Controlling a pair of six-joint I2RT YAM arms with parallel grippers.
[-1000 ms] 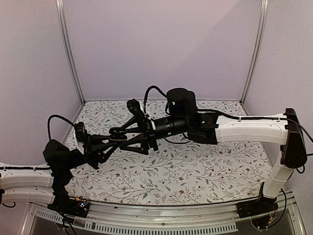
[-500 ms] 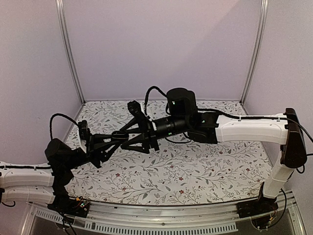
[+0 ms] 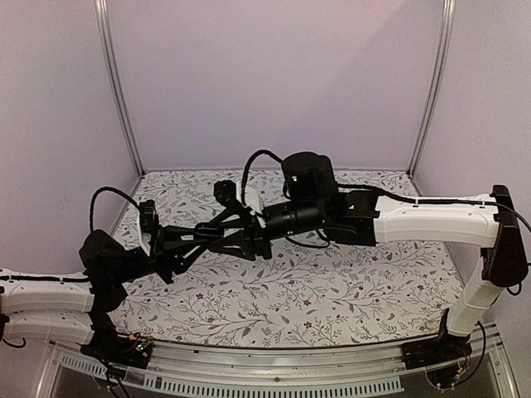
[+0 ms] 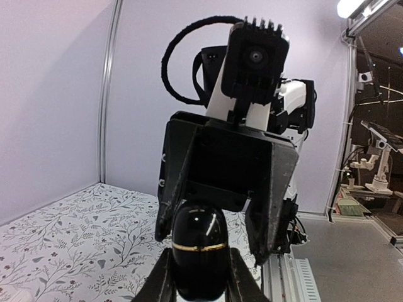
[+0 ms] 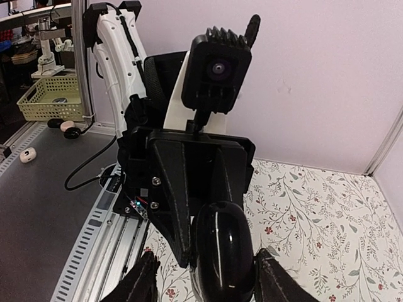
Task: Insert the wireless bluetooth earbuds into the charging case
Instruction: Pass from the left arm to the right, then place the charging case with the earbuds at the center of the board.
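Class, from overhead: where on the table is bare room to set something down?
Bare: the wide floral stretch between the right arm and the front rail; also a thin strip behind that arm. Crowded: left-centre, where the left arm meets it around the black case.

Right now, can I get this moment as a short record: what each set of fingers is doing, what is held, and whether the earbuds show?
left fingers: shut on the black case, held up off the table
right fingers: open, on either side of the same case, facing the left arm
case state: looks closed, with a gold band around it
earbuds: not visible in any view
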